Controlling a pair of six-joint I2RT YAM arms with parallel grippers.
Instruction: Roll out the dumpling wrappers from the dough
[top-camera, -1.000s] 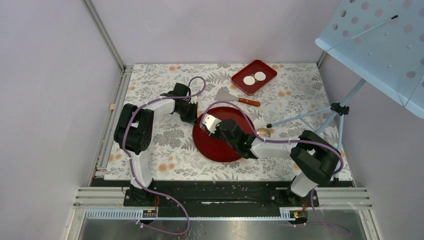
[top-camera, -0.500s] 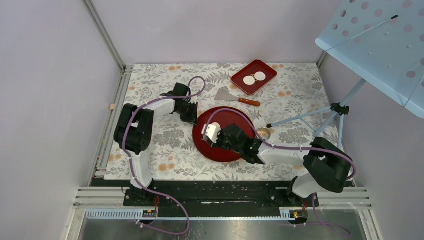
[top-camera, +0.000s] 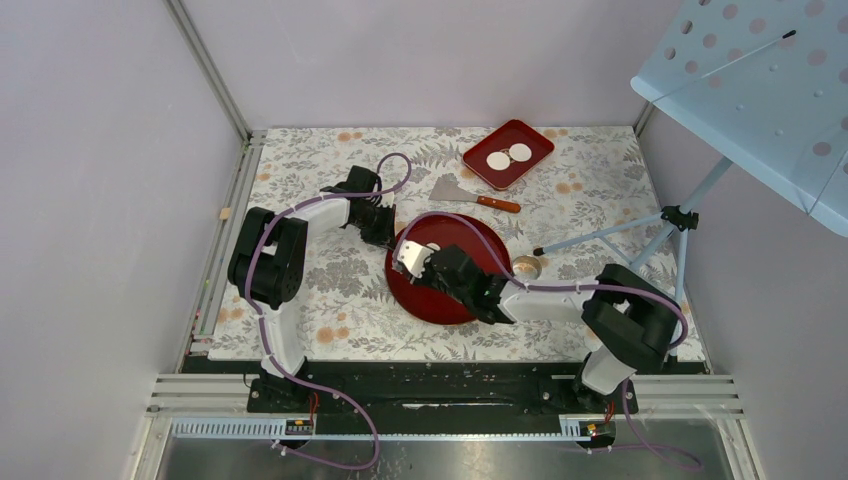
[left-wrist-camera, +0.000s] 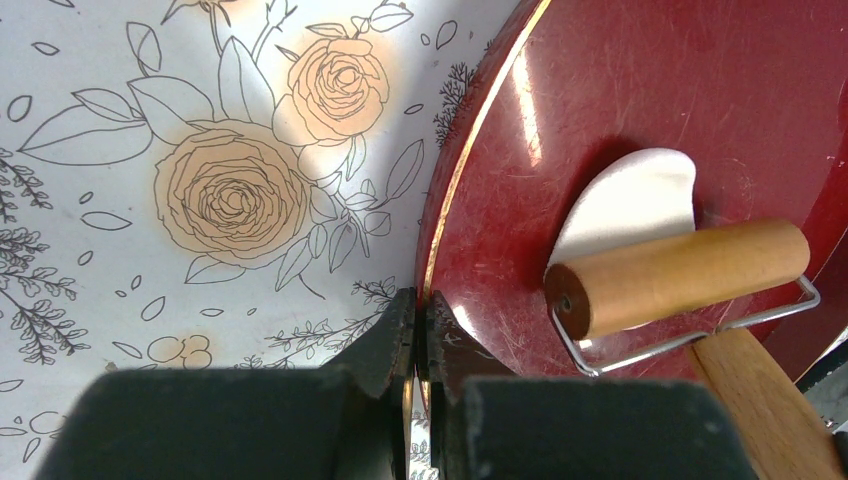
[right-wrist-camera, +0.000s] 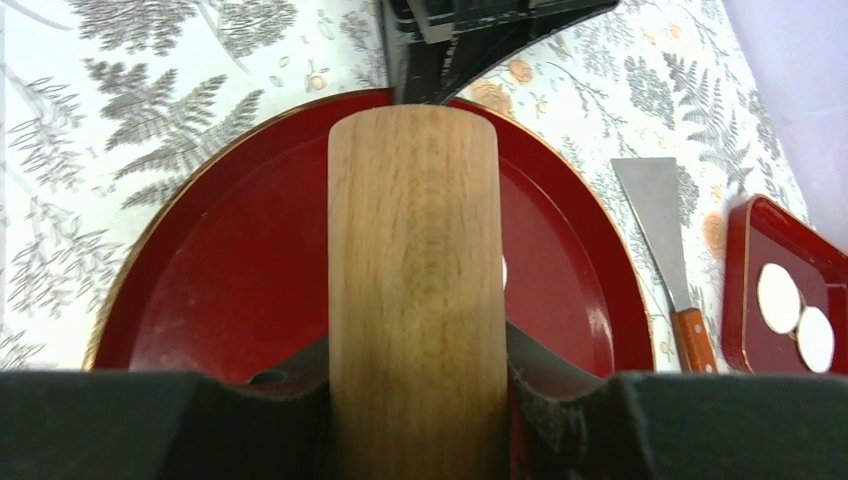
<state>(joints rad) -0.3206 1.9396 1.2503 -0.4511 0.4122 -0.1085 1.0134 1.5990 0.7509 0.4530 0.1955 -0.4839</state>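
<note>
On the flower-printed worktop (top-camera: 330, 300), the big round red plate (top-camera: 440, 305) serves as the rolling surface. The left jaws are shut on its gold-edged rim, pinning it. The right jaws are clamped around the pale wooden handle (right-wrist-camera: 415, 280) of the wire-framed wooden roller (left-wrist-camera: 680, 275).

The flattened white patch of dough (left-wrist-camera: 635, 195) lies on the plate, partly under the roller's barrel. It sits ahead of the right jaws, mostly hidden from that wrist's camera by the handle. From the left jaws it is inward on the plate, near but not touching.

To roll well, press evenly and drive the barrel across the exposed far lobe in short passes, with the plate pinned so it cannot slide. How thin the sheet is I cannot fairly judge.

Two round white dumpling wrappers (top-camera: 497, 160) lie in the small red rectangular tray (top-camera: 530, 137), well apart from the jaws.
</note>
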